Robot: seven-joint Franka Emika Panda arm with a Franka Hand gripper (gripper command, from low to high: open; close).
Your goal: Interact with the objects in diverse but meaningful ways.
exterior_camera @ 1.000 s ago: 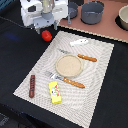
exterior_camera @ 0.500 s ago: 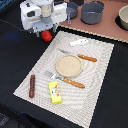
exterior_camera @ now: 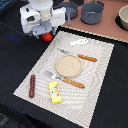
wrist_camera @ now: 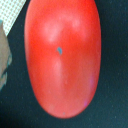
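Note:
A red tomato-like ball (exterior_camera: 47, 37) lies at the far corner of the woven mat (exterior_camera: 100, 85), on the exterior view's left. My gripper (exterior_camera: 45, 33) hangs right over it, its white body leaving most of the ball in sight. The ball (wrist_camera: 62, 55) nearly fills the wrist view, very close, and one finger shows at the left edge. On the mat lie a white oblong piece (exterior_camera: 79, 42), a dark brown stick (exterior_camera: 32, 86) and a yellow packet with red print (exterior_camera: 55, 92).
A round tan plate (exterior_camera: 68, 65) sits mid-mat between a wooden-handled knife (exterior_camera: 82, 56) and fork (exterior_camera: 67, 80). Two grey pots (exterior_camera: 92, 11) (exterior_camera: 70, 9) and a pale bowl (exterior_camera: 123, 17) stand on the tan surface behind. Black tabletop surrounds the mat.
The arm has come down a little over the red ball. Nothing else on the mat has moved.

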